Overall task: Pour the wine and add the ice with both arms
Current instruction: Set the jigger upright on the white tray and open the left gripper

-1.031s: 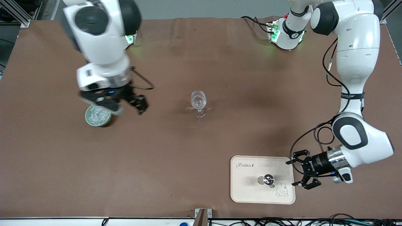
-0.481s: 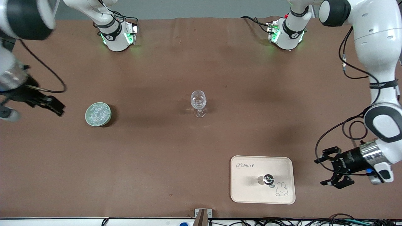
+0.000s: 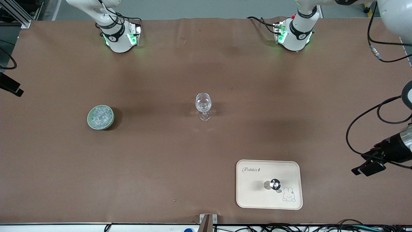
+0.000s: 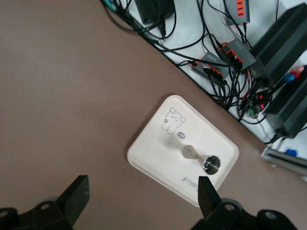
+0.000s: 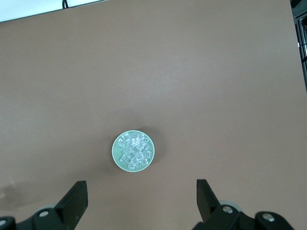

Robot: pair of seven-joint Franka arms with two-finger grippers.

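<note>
**Both arms pulled back to table ends**

Both grippers have swung outward since a sec ago: the right gripper [image 3: 11, 87], which was over the green cup [image 3: 100, 117], now sits at the table edge at the right arm's end; the left gripper [image 3: 370, 166] has left the cream tray [image 3: 291, 169] for the edge at the left arm's end. Cup, glass and tray haven't shifted.

Front view shows the wine glass [image 3: 203, 106] upright mid-table, w/ the ice [image 3: 100, 116] heaped in the cup toward the right arm's end. It cuts off most of the right gripper, so finger state isn't readable there. Wrist views fill that in: left gripper [image 4: 143, 194] fingers spread apart, empty, above tray [image 4: 148, 155] and its small metal stopper [image 4: 211, 164]. Right gripper [image 5: 139, 196] fingers also apart, empty, high above cup [image 5: 115, 148] and ice [image 5: 135, 151].
</note>
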